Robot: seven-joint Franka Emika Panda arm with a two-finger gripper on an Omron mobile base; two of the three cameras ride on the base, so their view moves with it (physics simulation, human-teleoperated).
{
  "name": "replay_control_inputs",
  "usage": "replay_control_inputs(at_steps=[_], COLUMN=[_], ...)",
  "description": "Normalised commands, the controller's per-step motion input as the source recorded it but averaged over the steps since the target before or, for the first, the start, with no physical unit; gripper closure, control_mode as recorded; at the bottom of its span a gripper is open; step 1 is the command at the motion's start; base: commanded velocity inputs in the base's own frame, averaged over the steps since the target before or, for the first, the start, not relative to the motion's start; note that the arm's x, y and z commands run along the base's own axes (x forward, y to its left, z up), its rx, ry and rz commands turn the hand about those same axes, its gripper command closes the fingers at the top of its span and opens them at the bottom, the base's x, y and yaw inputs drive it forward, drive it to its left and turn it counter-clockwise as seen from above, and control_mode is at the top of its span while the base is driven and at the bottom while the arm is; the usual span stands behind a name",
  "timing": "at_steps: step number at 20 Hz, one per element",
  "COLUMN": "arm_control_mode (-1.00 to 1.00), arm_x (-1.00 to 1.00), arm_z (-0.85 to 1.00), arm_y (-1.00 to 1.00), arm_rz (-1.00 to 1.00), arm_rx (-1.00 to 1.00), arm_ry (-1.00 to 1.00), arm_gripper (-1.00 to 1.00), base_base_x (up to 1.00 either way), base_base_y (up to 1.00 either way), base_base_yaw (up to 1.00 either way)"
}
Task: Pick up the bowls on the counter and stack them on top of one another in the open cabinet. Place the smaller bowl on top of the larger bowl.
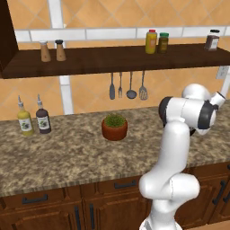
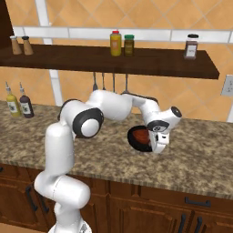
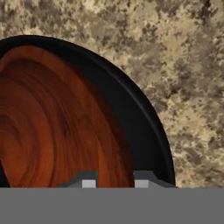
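The pincer (image 3: 111,183) sits low over the desk (image 3: 192,78), its two tips straddling the near edge of the red bowl (image 3: 52,127). The fingers (image 3: 89,181) stand a little apart with the rim's edge running between them; whether they press on it or stand just clear of it cannot be told. The red bowl lies nested inside the black bowl (image 3: 140,118), whose thick rim wraps around it as a dark band. Both bowls rest on the desk, with speckled granite showing beyond the black rim.

From the right base view, the pincer (image 2: 156,146) points down at the right edge of the black bowl (image 2: 134,140), with the red bowl (image 2: 142,135) showing as a reddish patch in it. The stacked bowls sit on the desk (image 2: 200,154) just beside the arm's wrist, below the shelf (image 2: 136,63) and in front of the hanging utensils (image 2: 109,82).

In the left base view, a plant pot (image 1: 114,127) stands on the desk (image 1: 58,152) left of the arm. Further left of the pot, near the wall, stand two sauce bottles (image 1: 33,119). The utensils (image 1: 127,86) hang on the wall behind the pot. Above them the shelf (image 1: 112,58) carries two shakers (image 1: 52,50) to the left of the pot, and two jars (image 1: 157,42) and a spice jar (image 1: 211,40) to its right.
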Motion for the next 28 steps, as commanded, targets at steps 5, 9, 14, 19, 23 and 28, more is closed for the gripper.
replay_control_inputs(at_steps=[5, 9, 14, 19, 23, 28], arm_control_mode=[-1.00, -1.00, -1.00, -1.00, -1.00, -1.00], arm_x=[0.00, 0.00, 0.00, -0.15, -0.01, 0.00], arm_z=[0.12, 0.35, 0.36, 0.02, -0.29, -0.40], arm_y=[0.08, 0.00, -0.17, -0.63, -0.42, 0.00], arm_rz=[0.00, 0.04, 0.06, 0.05, 0.08, 0.13], arm_rx=[-0.03, 0.00, 0.00, 0.00, 0.00, -0.06], arm_ry=[-0.01, 0.00, 0.01, 0.00, 0.00, 0.00], arm_gripper=[-1.00, -1.00, -1.00, -1.00, -1.00, -1.00], base_base_x=[0.00, 0.00, 0.00, 0.00, 0.00, 0.00], base_base_y=[0.00, 0.00, 0.00, 0.00, 0.00, 0.00], base_base_yaw=[0.00, 0.00, 0.00, 0.00, 0.00, 0.00])
